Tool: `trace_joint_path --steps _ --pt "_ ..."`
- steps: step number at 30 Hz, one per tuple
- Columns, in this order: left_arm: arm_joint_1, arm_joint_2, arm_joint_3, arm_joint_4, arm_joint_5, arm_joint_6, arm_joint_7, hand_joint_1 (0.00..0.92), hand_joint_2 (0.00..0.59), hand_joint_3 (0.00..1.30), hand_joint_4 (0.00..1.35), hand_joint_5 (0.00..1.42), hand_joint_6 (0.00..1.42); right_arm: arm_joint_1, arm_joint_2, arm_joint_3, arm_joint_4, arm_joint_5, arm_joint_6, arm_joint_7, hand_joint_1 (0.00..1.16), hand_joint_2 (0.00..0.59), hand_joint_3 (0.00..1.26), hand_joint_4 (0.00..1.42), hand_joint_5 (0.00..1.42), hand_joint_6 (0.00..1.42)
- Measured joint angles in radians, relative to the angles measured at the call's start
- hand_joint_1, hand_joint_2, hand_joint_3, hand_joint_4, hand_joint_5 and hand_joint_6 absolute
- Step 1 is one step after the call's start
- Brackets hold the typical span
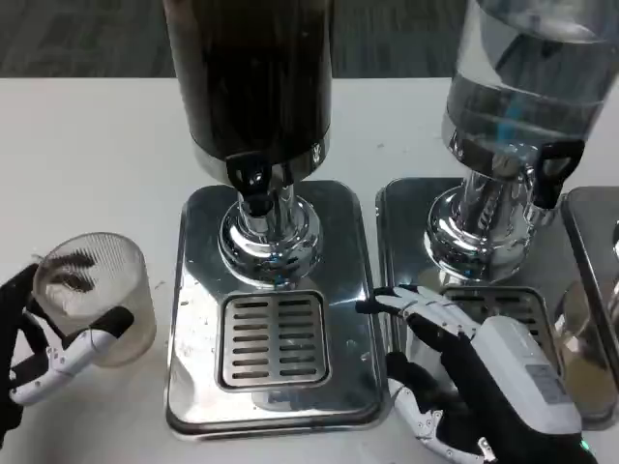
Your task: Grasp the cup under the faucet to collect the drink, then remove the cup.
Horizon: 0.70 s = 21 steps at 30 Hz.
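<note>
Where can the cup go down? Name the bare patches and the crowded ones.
Free: the slotted drip grate under the dark dispenser's faucet, and the white table left of that steel base, behind the left hand holding the cup. Crowded: the right hand lies across the clear dispenser's tray.

One head view looked steeply down from the robot's own height, facing forward across the white table (87,145); it sat close, the dark dispenser (253,77) and clear dispenser (522,87) cut off at the top edge; both forearms entered from below.
</note>
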Motion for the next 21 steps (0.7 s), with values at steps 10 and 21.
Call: trace_joint_path --steps 10,21 --pt "0.057 -0.038 0.011 -0.143 -0.044 -0.001 -0.094 0.124 0.092 0.49 0.53 0.87 1.08 -0.001 -0.001 -0.01 0.0 0.007 -0.001 0.004 0.7 0.586 0.32 0.2 0.14 0.29" --pt "0.056 -0.07 -0.007 -0.159 -0.042 -0.002 -0.185 0.109 0.09 0.48 0.53 0.87 1.08 0.0 -0.001 -0.011 0.003 0.023 -0.008 0.004 0.72 0.586 0.33 0.2 0.15 0.3"
